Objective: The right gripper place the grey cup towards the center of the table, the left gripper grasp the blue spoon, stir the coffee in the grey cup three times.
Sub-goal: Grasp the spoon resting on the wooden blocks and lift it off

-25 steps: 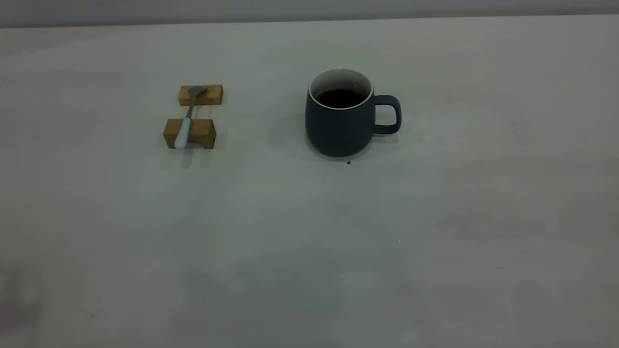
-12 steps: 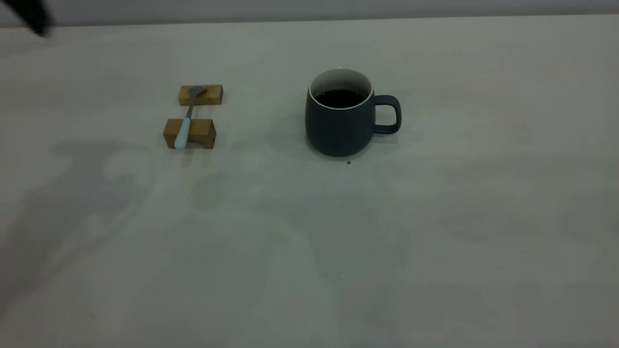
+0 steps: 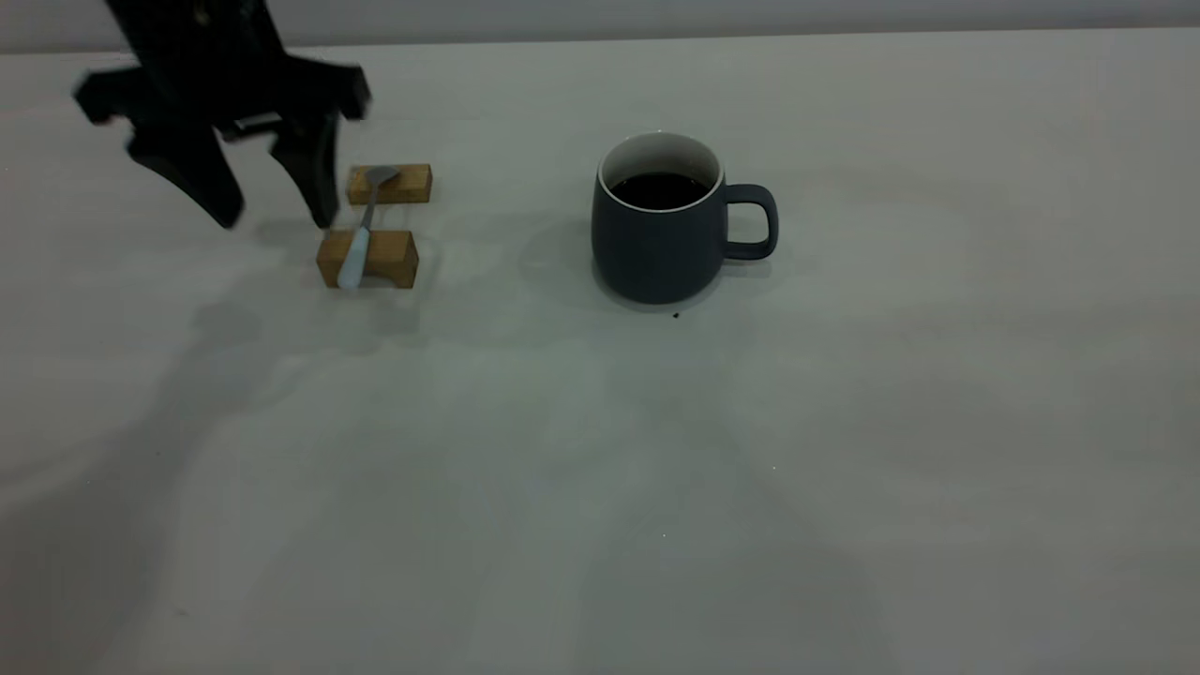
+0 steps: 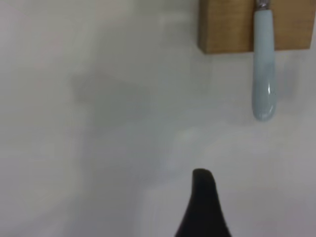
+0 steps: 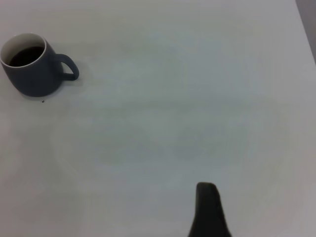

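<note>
Here the left gripper [image 3: 274,211] gapes beside the blue spoon [image 3: 360,236]; arm cropped.

Two small tan wooden blocks sit on the left side, one behind the other with a small gap between. The far rectangular wooden block [image 3: 389,184] looks flatter, the near chunky wooden block [image 3: 367,259] has a little notch underneath. Also a tiny dark speck [image 3: 676,315] near the middle.

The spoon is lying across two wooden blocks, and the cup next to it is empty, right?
Not quite. The spoon does lie across two wooden blocks, but the cup is not empty: the exterior view shows dark coffee inside it.
</note>
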Motion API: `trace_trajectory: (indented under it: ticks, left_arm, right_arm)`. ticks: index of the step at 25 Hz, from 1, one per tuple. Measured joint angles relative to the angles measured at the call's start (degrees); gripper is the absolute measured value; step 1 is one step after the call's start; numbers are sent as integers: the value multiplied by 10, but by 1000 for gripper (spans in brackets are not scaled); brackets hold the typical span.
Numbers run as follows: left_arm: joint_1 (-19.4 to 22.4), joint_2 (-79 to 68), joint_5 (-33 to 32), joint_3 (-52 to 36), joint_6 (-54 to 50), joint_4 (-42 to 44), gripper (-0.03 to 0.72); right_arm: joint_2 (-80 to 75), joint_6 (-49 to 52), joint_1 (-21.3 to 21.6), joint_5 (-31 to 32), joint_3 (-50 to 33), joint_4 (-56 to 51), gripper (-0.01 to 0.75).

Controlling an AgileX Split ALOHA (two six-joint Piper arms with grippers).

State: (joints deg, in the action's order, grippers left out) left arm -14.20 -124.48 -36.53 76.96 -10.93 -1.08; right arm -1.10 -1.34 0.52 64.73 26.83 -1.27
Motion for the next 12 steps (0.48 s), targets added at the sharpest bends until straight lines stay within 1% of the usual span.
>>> trace_trajectory:
  ticks: [12]
  left_arm:
    - [-3, -88, 100, 4, 11, -27, 638]
  right_arm:
    - [0, 0, 0, 0, 0, 0, 547]
